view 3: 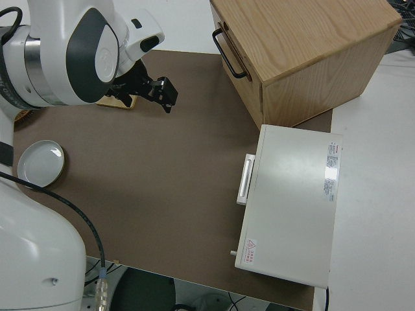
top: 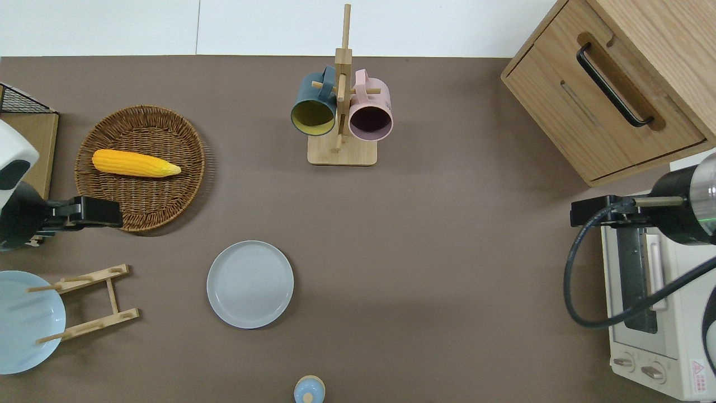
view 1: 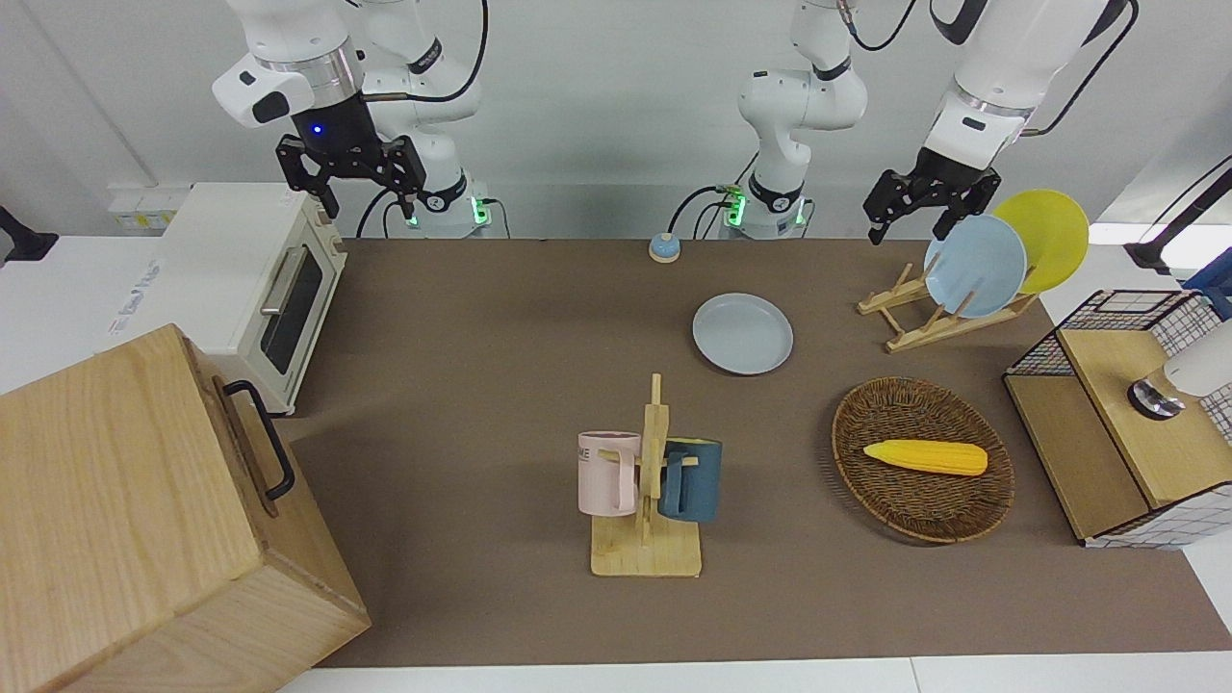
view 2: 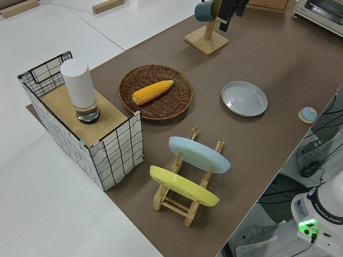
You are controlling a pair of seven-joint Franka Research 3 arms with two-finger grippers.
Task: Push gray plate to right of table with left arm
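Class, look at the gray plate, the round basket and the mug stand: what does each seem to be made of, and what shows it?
Gray plate: likely glazed ceramic or melamine; smooth, soft sheen, faint concentric rings.
Round basket: woven wicker or rattan; dark brown plaited strands.
Mug stand: pale unpainted wood, matte, with pegs and a flat base.
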